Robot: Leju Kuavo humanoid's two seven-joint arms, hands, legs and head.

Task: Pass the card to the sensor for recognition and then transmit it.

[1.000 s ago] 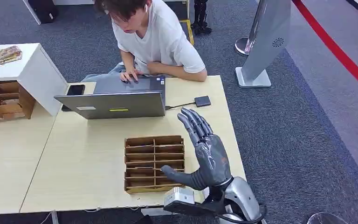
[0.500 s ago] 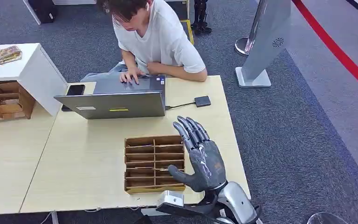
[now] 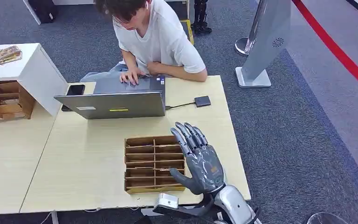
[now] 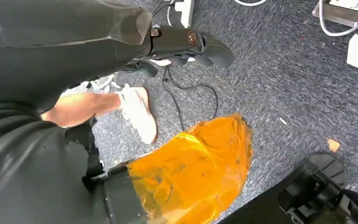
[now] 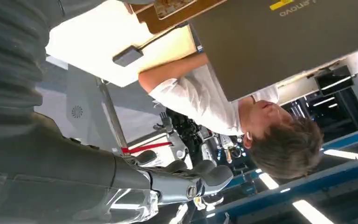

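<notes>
since no card is visible in the right hand, whose fingers are spread and empty beside the slotted wooden organiser tray, the task looks barely begun; the small dark sensor box waits near the grey laptop. compared with earlier, the hand has sunk lower, nearer the tray. the left hand hangs above carpet, its grip unclear.

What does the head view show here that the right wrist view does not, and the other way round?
Head view alone: most of the wooden divided tray on the table, a phone beside the laptop, and the grey carpet. Right wrist view alone: ceiling lights and dark equipment behind the person. Both share: the right hand, open and holding nothing, the laptop, the small black box on a cable and the person in white.
</notes>
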